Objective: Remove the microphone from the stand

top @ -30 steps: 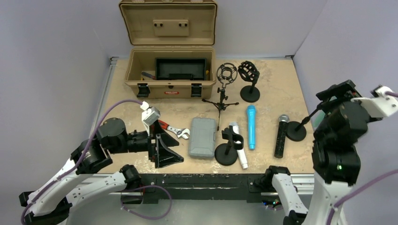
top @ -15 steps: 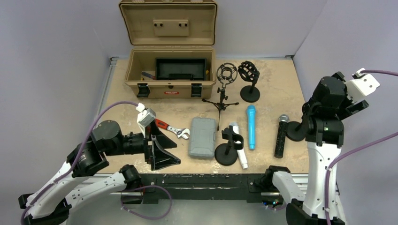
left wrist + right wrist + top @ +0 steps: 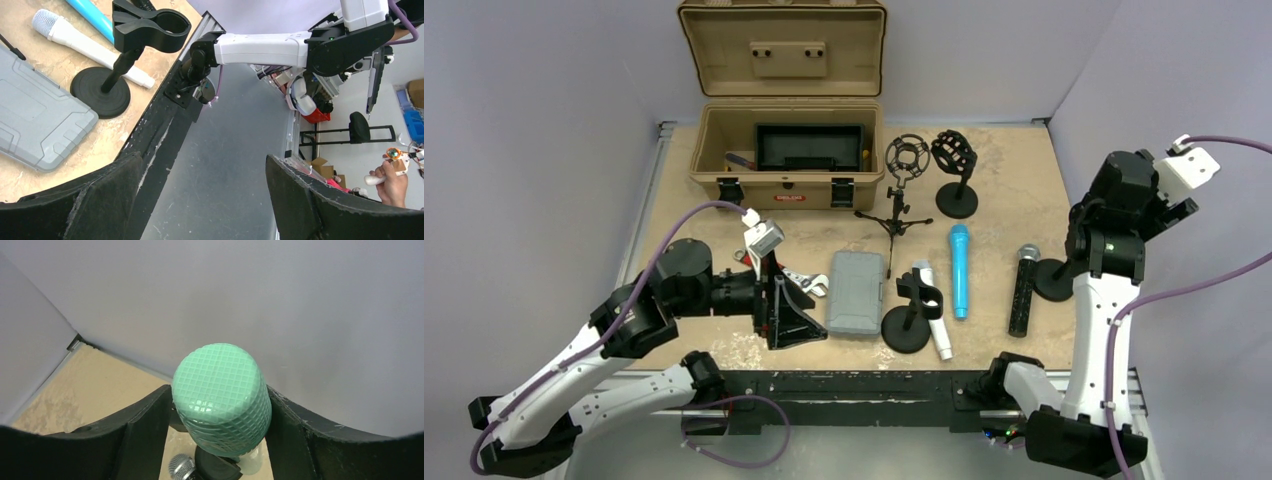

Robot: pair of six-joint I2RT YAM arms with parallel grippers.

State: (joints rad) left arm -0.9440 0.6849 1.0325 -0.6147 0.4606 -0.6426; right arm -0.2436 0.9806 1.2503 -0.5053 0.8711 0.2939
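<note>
A mint-green microphone with a gridded head stands in a black stand. The stand's round base is at the table's right edge. My right gripper is closing on the microphone's head, one finger on each side. In the top view the right gripper sits above the stand and hides the microphone. My left gripper is open and empty over the table's front edge, left of centre. In the left wrist view the left gripper points out past the table edge.
An empty clip stand, a white microphone, a blue microphone and a black microphone lie mid-table. A grey case and a wrench are to the left; two shock-mount stands and an open tan toolbox are behind.
My right arm has swung away from the camera and down over the stand at the right edge. My left gripper has moved right, toward the grey case.
</note>
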